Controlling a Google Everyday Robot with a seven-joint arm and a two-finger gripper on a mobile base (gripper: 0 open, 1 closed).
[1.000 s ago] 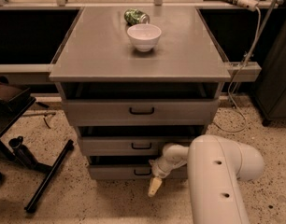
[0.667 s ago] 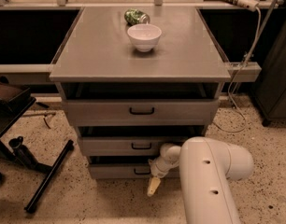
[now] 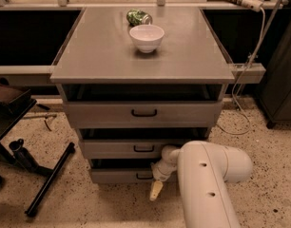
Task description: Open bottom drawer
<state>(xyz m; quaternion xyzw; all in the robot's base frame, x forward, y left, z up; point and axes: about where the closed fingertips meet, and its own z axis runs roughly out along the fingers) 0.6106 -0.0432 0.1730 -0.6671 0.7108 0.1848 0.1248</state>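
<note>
The bottom drawer (image 3: 118,175) is the lowest, narrowest grey front of the cabinet, just above the floor, with a small black bar handle (image 3: 144,176) at its centre. It looks nearly closed, with a dark gap above it. My gripper (image 3: 156,190) hangs at the end of the white arm (image 3: 207,175), just right of and slightly below that handle, close to the drawer front. Its cream tip points down toward the floor. The arm covers the drawer's right part.
The middle drawer (image 3: 131,148) and the top drawer (image 3: 143,113) sit above. A white bowl (image 3: 146,37) and a green can (image 3: 139,17) rest on the cabinet top. Black stand legs (image 3: 48,179) lie on the floor at left. A cable (image 3: 245,80) and a dark cabinet (image 3: 283,80) are at right.
The white arm has swung a little to the left, closer to the cabinet. The gripper stays beside the bottom drawer's handle. The drawer has not visibly moved.
</note>
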